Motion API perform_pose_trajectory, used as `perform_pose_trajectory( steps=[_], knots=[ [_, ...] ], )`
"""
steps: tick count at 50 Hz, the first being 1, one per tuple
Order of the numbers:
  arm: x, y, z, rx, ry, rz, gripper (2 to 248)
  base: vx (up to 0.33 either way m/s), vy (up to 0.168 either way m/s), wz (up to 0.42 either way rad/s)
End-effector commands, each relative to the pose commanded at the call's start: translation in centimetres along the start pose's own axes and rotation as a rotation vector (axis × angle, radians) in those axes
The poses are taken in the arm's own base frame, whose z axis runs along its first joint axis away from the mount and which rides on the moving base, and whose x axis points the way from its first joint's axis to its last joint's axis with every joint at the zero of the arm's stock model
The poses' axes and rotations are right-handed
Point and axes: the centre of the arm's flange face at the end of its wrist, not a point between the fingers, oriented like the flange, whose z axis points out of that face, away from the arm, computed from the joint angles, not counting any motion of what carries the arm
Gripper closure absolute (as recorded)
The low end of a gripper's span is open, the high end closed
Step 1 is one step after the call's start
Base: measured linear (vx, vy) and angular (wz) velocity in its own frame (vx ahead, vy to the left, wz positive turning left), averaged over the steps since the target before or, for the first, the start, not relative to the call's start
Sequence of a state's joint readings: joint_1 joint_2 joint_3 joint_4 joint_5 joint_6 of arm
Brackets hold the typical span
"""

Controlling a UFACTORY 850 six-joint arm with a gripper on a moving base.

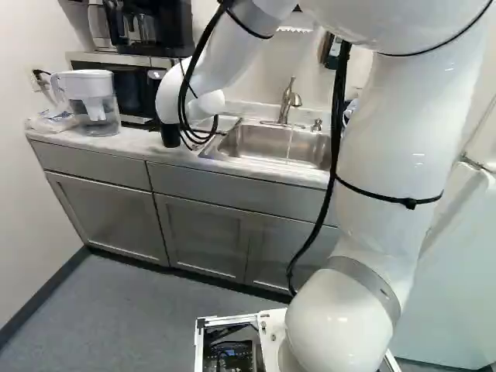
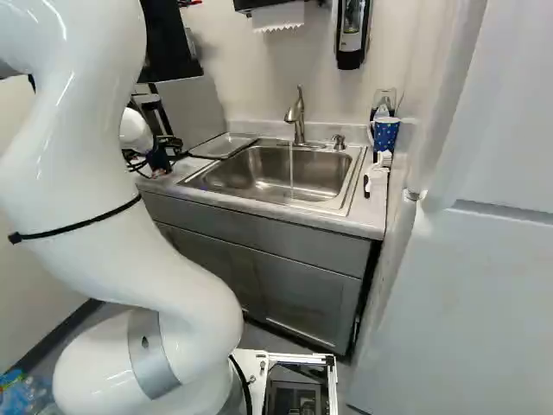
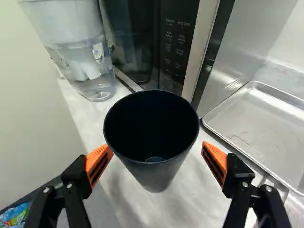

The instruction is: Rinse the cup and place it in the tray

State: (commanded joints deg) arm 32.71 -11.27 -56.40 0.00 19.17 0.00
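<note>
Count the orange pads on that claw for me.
2: one orange pad beside the dark cup, toward the pitcher, the other orange pad toward the metal tray. Neither is hidden.

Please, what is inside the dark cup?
Inside the cup, the dark far wall and part of a round bottom show. The near rim covers the rest, which cannot be seen.

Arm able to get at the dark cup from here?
Looks like yes: the gripper is open, with the upright cup lined up between its fingers and nothing visible in the way. The pitcher and microwave stand beyond the cup, so probably no obstacle.
</note>
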Motion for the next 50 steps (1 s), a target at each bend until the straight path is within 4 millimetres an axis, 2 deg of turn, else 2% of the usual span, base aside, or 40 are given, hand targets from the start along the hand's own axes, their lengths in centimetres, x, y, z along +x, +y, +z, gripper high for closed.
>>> perform_pose_trajectory(
  steps=[12,50],
  knots=[
    [-0.5,0.0,0.6,0.001,0.052,0.0,3,0.0,0.0,0.0],
    [-3.0,-1.0,0.0,0.018,0.212,-0.006,3,0.0,0.0,0.0]
  ],
)
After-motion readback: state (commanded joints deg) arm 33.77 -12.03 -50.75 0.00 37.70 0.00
